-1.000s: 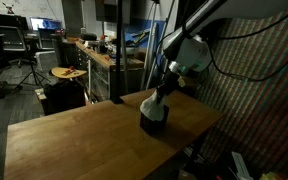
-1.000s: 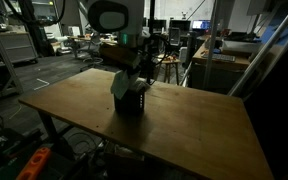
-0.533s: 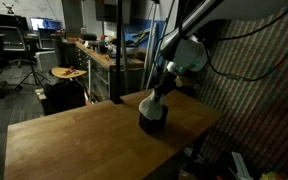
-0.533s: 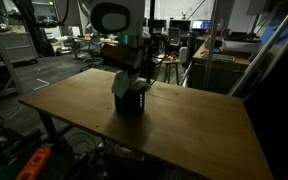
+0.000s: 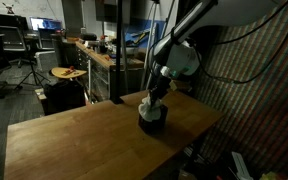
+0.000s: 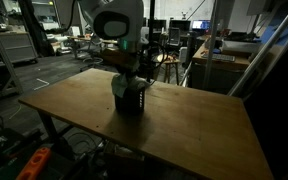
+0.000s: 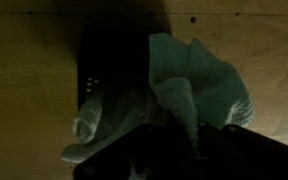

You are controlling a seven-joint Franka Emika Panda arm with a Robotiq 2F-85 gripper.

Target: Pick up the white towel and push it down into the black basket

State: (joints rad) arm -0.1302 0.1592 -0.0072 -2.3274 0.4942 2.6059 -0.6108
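Wrist view: white towel [image 7: 199, 85] bunched into black basket [image 7: 96, 60] on table [image 7: 24, 100]

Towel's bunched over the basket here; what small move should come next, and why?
Probably press straight down a little: the off-white wrinkled cloth towel bulges above the small black slotted basket, with the shut end effector pinching it.

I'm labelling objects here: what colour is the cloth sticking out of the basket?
Off-white, greyish in the dim light; the towel shows best in the wrist view.
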